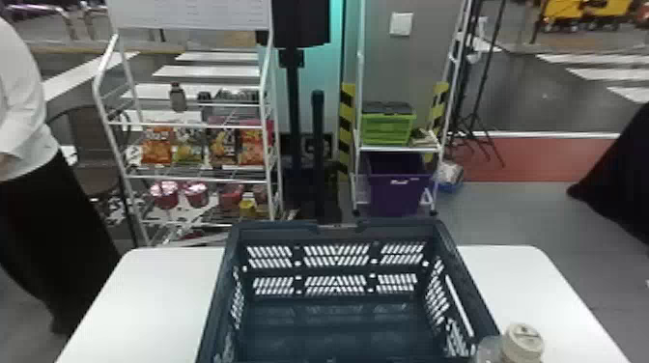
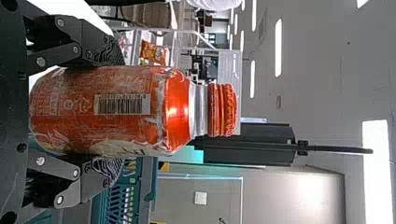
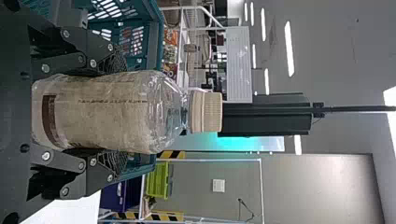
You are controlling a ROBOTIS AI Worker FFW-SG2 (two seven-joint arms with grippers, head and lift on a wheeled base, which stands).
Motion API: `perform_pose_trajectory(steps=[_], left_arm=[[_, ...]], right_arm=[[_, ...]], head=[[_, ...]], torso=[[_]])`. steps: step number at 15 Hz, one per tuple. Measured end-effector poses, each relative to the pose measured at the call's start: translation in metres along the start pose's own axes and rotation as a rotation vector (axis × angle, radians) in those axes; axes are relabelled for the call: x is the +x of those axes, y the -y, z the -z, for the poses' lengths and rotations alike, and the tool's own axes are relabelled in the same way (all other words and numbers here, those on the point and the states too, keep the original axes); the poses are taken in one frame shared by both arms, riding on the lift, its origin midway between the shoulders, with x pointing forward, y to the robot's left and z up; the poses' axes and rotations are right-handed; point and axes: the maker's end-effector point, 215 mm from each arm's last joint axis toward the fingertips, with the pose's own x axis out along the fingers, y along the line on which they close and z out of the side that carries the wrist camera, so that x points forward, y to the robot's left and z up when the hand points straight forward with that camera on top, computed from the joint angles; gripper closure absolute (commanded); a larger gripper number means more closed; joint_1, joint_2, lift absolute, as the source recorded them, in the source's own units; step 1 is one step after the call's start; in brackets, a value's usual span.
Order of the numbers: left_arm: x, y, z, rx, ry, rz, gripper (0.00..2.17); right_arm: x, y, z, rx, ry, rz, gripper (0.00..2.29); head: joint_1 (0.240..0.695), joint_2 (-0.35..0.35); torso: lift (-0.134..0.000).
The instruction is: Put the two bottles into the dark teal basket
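Observation:
At the lower right of the head view, the beige-capped bottle stands by the right wall of the dark teal basket. In the left wrist view my left gripper is shut on the orange bottle, a finger on either side of its body; part of the basket lies beyond. My right gripper holds the beige-capped bottle between its two fingers in the right wrist view, with the basket wall behind. Both bottles are upright, and the basket's visible floor holds nothing.
The white table extends on both sides of the basket. Behind it are a wire rack with snack bags and cups, a black stand, and a second rack holding a green crate and a purple bin.

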Motion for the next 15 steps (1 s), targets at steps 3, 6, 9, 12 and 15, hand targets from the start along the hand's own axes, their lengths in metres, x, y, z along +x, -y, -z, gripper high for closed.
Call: perform_pose_trajectory(steps=[3, 6, 9, 12, 15], left_arm=[[0.0, 0.002, -0.004, 0.001, 0.006, 0.002, 2.15], [0.001, 0.004, -0.005, 0.015, 0.004, 0.006, 2.15], [0.001, 0.011, 0.001, 0.039, -0.023, 0.012, 2.15], [0.0, 0.018, 0.011, 0.059, -0.054, 0.021, 2.15], [-0.003, 0.019, 0.017, 0.071, -0.069, 0.012, 2.15]], right_arm=[[0.018, 0.002, -0.009, -0.005, -0.024, -0.004, 1.95], [0.033, 0.0, -0.02, -0.02, -0.014, -0.01, 1.95], [0.056, 0.0, -0.022, -0.027, -0.025, -0.018, 1.95], [0.09, 0.009, -0.006, -0.02, -0.107, -0.012, 1.95], [0.12, 0.01, 0.009, -0.022, -0.175, -0.014, 1.95]], head=[[0.499, 0.0], [0.499, 0.0], [0.499, 0.0], [0.499, 0.0], [0.499, 0.0]], torso=[[0.0], [0.0], [0.0], [0.0], [0.0]])
